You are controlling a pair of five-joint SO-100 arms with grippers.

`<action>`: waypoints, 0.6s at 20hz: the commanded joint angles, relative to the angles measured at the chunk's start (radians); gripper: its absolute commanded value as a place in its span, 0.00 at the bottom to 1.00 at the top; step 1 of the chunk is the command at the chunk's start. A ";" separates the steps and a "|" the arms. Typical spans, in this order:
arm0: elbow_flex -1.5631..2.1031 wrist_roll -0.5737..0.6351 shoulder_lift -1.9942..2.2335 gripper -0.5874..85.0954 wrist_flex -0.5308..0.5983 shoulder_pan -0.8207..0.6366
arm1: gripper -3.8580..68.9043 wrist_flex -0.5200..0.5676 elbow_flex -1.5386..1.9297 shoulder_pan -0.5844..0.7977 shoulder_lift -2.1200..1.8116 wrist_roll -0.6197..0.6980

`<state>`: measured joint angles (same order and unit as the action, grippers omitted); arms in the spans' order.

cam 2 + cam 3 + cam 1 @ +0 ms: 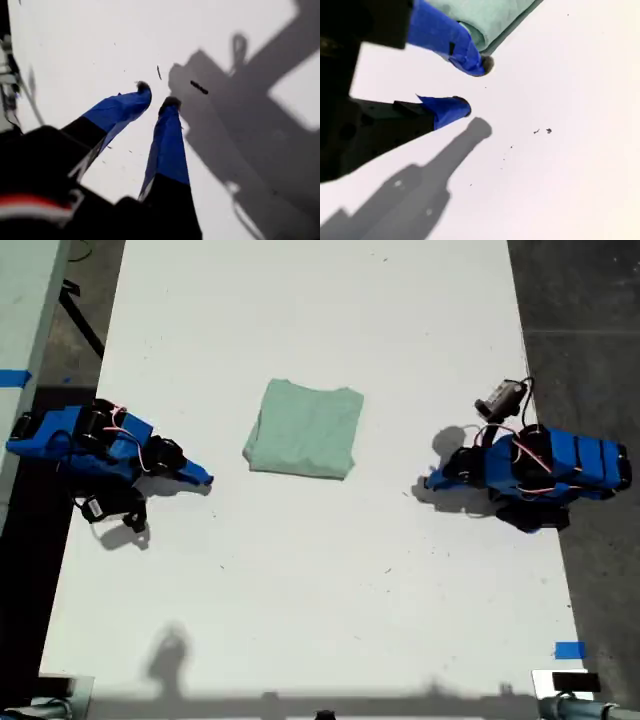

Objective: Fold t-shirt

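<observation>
**Folded t-shirt mid-surface, both arms clear**

White surface [300, 590], lightly speckled; dark floor along both sides in the exterior view. T-shirt [305, 429] lies folded into a near-square pad at centre, long axis running slightly toward the far edge. My first gripper [156, 95]: jaws parted, empty. My second gripper [475, 85]: jaws apart, empty, just beside the shirt's edge.

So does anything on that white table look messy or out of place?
Nothing stands out. The t-shirt lies folded into a compact, slightly uneven rectangle mid-table, and both claws rest clear of it, holding nothing.
</observation>
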<state>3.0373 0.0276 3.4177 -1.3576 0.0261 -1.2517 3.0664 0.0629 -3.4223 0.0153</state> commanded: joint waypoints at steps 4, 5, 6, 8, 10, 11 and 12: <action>-0.008 -0.005 0.006 0.16 -0.017 0.014 | 0.14 0.023 -0.008 -0.008 -0.006 0.591; -0.008 -0.005 0.006 0.16 -0.017 0.012 | 0.13 0.023 -0.008 -0.008 -0.006 0.591; -0.008 -0.005 0.006 0.16 -0.017 0.012 | 0.13 0.023 -0.008 -0.008 -0.006 0.591; -0.008 -0.005 0.006 0.16 -0.017 0.012 | 0.12 0.023 -0.008 -0.008 -0.006 0.591; -0.008 -0.005 0.006 0.16 -0.017 0.011 | 0.12 0.023 -0.008 -0.008 -0.006 0.591; -0.008 -0.005 0.006 0.16 -0.017 0.011 | 0.12 0.023 -0.008 -0.008 -0.006 0.591; -0.008 -0.005 0.006 0.16 -0.017 0.011 | 0.12 0.023 -0.008 -0.008 -0.006 0.591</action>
